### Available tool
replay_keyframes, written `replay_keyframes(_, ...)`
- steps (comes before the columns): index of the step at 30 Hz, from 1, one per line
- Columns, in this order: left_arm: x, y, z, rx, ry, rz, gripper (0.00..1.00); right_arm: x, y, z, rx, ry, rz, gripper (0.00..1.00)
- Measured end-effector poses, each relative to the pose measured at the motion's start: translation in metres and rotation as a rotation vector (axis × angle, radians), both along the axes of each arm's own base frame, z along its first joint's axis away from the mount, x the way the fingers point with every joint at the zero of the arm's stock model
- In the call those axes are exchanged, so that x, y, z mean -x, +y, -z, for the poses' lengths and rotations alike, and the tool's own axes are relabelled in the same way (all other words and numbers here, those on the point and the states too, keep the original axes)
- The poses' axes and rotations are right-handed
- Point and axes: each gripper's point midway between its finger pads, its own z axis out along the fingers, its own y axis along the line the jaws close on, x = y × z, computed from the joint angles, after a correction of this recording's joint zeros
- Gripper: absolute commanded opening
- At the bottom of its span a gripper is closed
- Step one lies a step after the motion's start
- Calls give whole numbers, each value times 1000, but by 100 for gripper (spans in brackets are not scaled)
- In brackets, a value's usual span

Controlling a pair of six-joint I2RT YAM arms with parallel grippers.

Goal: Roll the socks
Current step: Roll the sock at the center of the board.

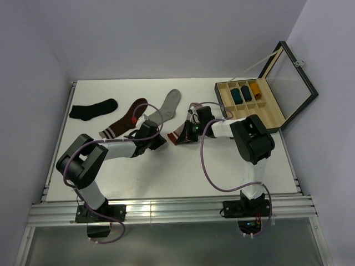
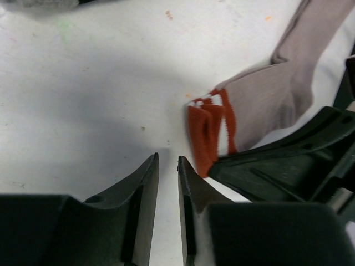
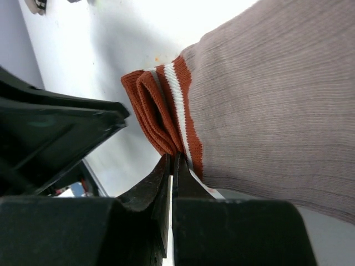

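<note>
The pink sock (image 3: 266, 100) lies flat on the bench (image 1: 183, 172), near its middle and just right of the grey sock (image 1: 168, 104). Its red-and-white striped cuff points toward the near edge. In the right wrist view the cuff is folded over on itself into a thick red lip. The right gripper (image 3: 172, 158) has its jaws pressed together on the edge of that cuff, pinching the fabric where the white stripe meets the red.

The left gripper (image 2: 168, 158) sits just beside the same cuff, on its left, with bare bench under it. Its jaws stand a narrow slit apart and nothing lies between them. The red fold is close to the right-hand jaw, but whether it touches is not clear. The dark body of the right gripper fills the lower right of the left wrist view, lying over part of the pink sock.

From above, both arms reach forward and inward, so the two grippers meet nose to nose over the cuff. The left arm stretches low from its base toward the right. The right arm bends at the elbow and angles back to the left.

The grey sock lies stretched out and apart from both grippers, its toe toward the far edge.
</note>
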Motion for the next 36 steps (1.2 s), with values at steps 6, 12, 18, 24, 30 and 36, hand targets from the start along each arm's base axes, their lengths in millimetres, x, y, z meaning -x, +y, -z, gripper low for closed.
replay_keyframes(6, -6, -4, 14, -26, 25, 4, 19, -3, -5, 0, -12, 19, 18, 0)
replay_keyframes(12, -16, -13, 13, -10, -2, 16, 29, -3, -5, 0, -13, 24, 20, 0)
replay_keyframes(18, -23, -20, 10, 36, -29, 39, 34, -3, -5, 0, -14, 24, 20, 0)
replay_keyframes(24, -27, -23, 10, 72, -39, 53, 33, -3, -5, 0, -16, 26, 18, 0)
replay_keyframes(30, -31, -29, 10, 94, -50, 67, 34, -4, -5, 0, -21, 31, 16, 0)
replay_keyframes(36, -35, -34, 11, 97, -47, 72, 32, -4, -5, 0, -21, 31, 16, 0)
